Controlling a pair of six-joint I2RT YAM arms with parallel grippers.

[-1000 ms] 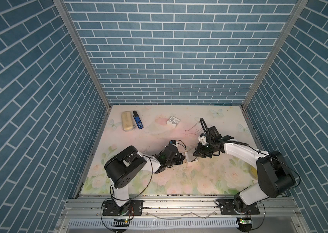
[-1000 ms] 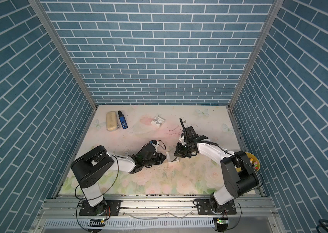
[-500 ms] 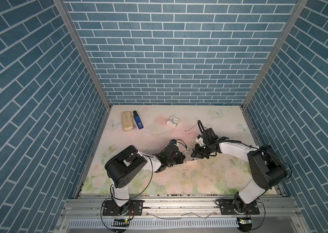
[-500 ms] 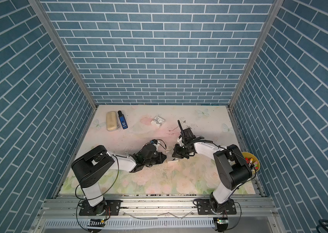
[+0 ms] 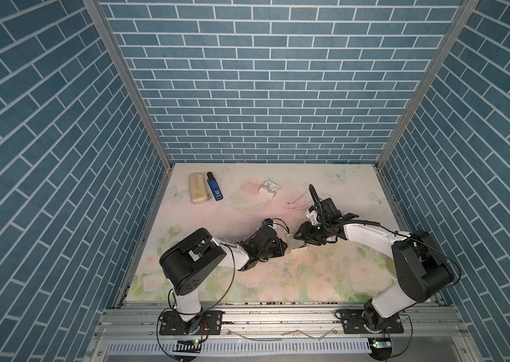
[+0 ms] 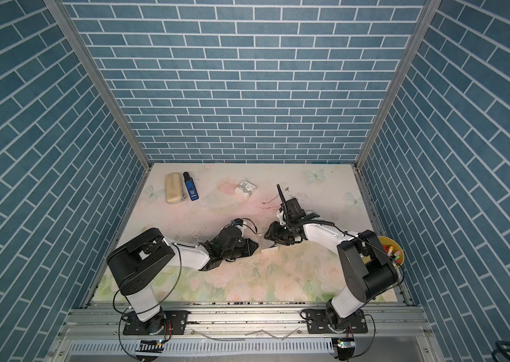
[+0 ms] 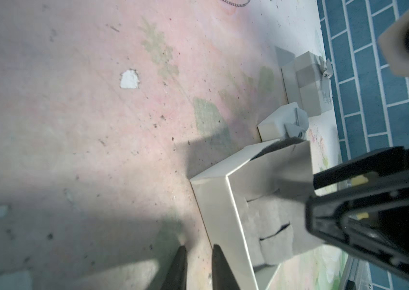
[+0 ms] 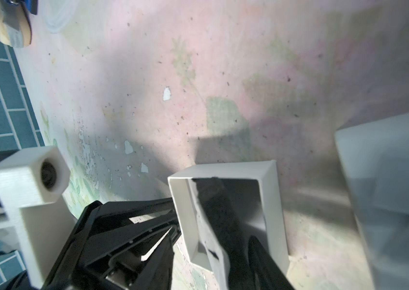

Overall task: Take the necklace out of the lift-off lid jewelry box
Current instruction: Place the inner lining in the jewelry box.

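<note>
The thin chain necklace with reddish beads (image 5: 295, 203) lies loose on the floral-printed desk (image 5: 278, 282), outside the box and toward the back wall from the right arm's wrist. Both top views show only part of its length (image 6: 270, 200). The left wrist view catches only a short piece of chain at its edge (image 7: 233, 2). The necklace is clear of both grippers' fingertips.

The open white cardboard jewelry box (image 5: 298, 247), lid off, sits between the two grippers. In the top views it is just a pale square. The left wrist view shows its wall (image 7: 213, 200) and a grey slitted foam insert (image 7: 268, 221) inside. In the right wrist view the foam stands tilted along one wall (image 8: 203, 221).

The right gripper (image 5: 301, 235) has its jaws parted, with one black finger (image 8: 219, 208) down inside the box against the foam. I can see nothing clamped in it. The left gripper (image 7: 199, 266) shows a narrow gap between its tips with bare desk in it. It holds nothing and sits just beside the box's outer wall.

Farther back is a small white ribbon-tied box (image 5: 268, 189). At the back left, a beige oblong case (image 5: 197, 189) lies beside a blue stick-shaped device (image 5: 215, 186). A top view shows a yellow bowl (image 6: 386, 244) by the right arm's elbow.
</note>
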